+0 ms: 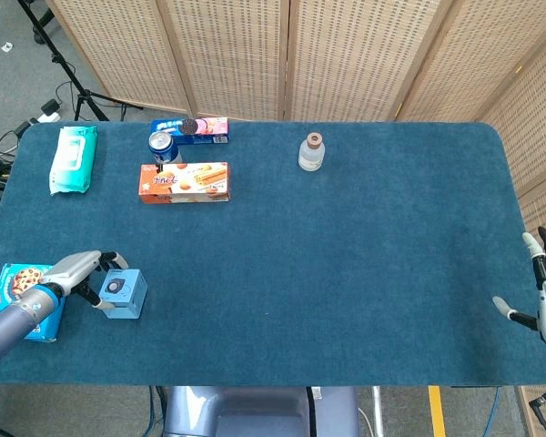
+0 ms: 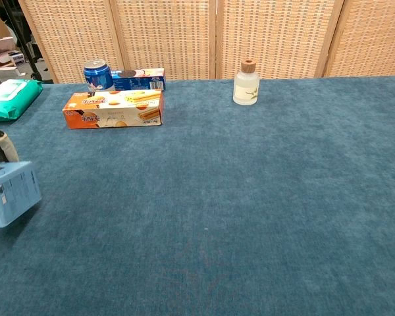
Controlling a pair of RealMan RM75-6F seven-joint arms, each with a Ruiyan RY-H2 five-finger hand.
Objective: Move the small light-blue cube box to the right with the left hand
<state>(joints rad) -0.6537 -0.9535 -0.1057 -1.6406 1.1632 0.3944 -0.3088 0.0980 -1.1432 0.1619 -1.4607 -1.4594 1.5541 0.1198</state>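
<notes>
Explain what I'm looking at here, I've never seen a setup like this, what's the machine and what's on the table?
It is a two-armed robot with human-like hands at a blue table. One picture looks down from its head, the other looks forward from its chest. The left hand grips the small light-blue cube box, which looks tilted in the chest view. The right hand waits at the table's edge, open and holding nothing. Also there: a cookie pack, a wipes pack, an orange biscuit box, a blue can, a blue-and-pink cookie box and a small corked bottle.
</notes>
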